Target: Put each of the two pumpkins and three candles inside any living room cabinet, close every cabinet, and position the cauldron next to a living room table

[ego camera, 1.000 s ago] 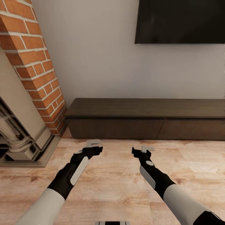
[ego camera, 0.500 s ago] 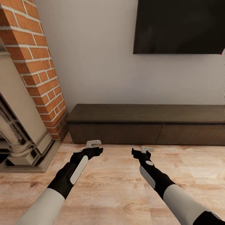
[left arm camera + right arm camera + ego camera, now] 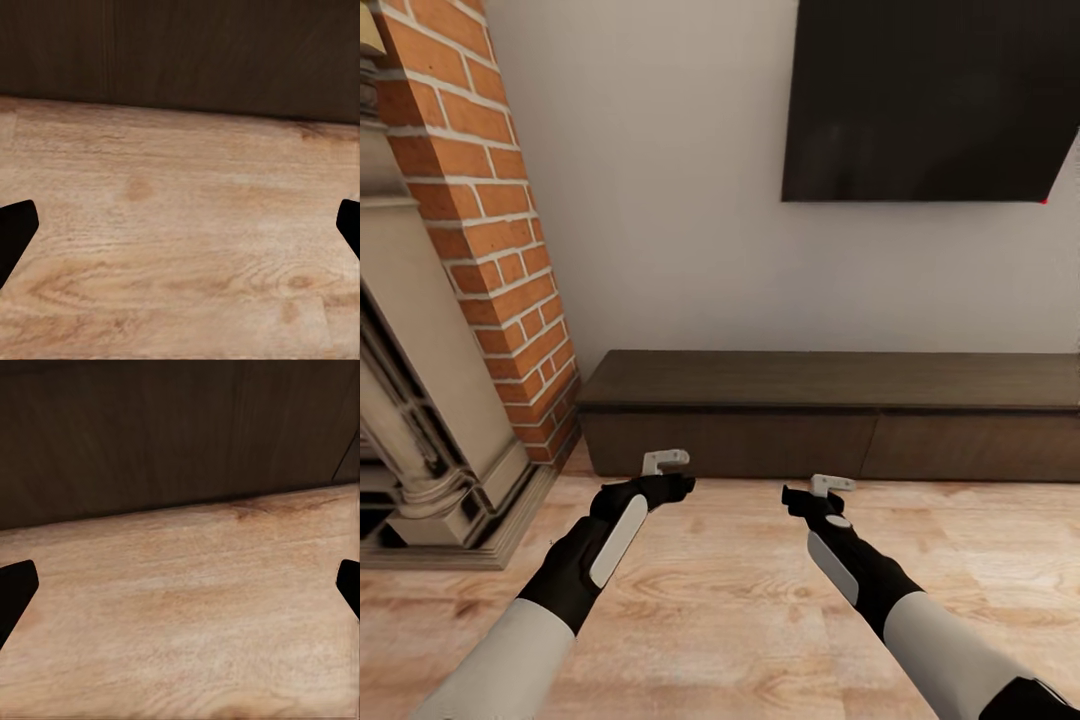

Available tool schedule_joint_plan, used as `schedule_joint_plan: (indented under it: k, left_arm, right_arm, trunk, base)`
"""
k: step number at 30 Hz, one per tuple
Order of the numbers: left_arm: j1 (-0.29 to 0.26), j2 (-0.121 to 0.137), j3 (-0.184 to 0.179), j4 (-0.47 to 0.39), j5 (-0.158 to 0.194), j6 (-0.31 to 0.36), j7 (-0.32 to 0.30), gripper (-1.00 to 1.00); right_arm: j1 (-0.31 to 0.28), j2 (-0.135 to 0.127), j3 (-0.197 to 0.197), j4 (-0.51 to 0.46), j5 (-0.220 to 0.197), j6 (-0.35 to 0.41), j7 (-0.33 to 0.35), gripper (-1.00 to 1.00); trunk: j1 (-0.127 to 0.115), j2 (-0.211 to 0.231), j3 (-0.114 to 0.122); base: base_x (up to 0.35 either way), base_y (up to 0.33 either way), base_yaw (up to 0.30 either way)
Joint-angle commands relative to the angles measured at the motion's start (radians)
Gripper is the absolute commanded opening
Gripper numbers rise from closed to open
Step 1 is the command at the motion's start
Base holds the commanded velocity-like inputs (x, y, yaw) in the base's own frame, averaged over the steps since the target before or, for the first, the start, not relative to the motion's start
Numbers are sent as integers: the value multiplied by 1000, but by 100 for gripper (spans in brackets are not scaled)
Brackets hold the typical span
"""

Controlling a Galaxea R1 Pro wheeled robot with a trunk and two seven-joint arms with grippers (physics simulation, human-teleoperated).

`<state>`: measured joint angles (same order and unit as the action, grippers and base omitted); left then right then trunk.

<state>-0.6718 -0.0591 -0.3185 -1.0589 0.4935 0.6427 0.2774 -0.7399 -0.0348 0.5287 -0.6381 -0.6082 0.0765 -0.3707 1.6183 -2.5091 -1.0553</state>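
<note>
Even, soft, slightly blurred render

I find nothing to read here: no letters, numbers or labels on the long dark brown wooden cabinet (image 3: 830, 425), and the black wall-mounted screen (image 3: 930, 100) looks blank, as far as I can tell.

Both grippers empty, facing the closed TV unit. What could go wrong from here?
1. The long dark brown wooden cabinet has two handleless drawer fronts, both shut; the open left gripper and open right gripper have little to hook, so a pull may slip.
2. Both grippers hang low over the pale wood floor, close to the cabinet front; driving forward may ram them into it.
3. The red brick fireplace column crowds the left arm's swing.
</note>
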Motion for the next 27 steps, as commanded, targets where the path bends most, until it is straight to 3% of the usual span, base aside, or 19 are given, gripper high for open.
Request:
schedule_joint_plan:
  k: [1,7,10,15,17,22,27]
  left_arm:
    - [-2,3,2,3,11,17,10,100]
    - [-2,7,34,81,14,41,9,100]
    - [0,10,36,157,13,41,8,100]
    - [1,17,35,298,15,28,1,100]
    - [1,17,34,333,15,18,1,100]
    - [1,17,36,354,14,12,-1,100]
    - [1,17,35,354,12,13,1,100]
  right_arm:
    - [0,-2,7,-2,-7,8,-14,100]
    - [10,-4,8,-12,-92,31,-23,100]
    - [58,-10,8,-41,-133,53,-24,100]
    - [103,-22,8,-57,-149,61,-24,100]
    - [108,-35,8,-54,-173,68,-24,100]
    - [145,-59,8,-53,-317,93,-22,100]
    - [183,-61,9,-61,-345,90,-19,100]
  trunk:
    - [-1,0,3]
    - [-3,1,26]
    - [-5,2,38]
    - [-7,3,57]
    - [-8,4,65]
    - [-10,5,84]
    - [-12,6,104]
  base:
    - [0,0,0]
    - [0,0,0]
    - [0,0,0]
    - [0,0,0]
    - [0,0,0]
    - [0,0,0]
    - [0,0,0]
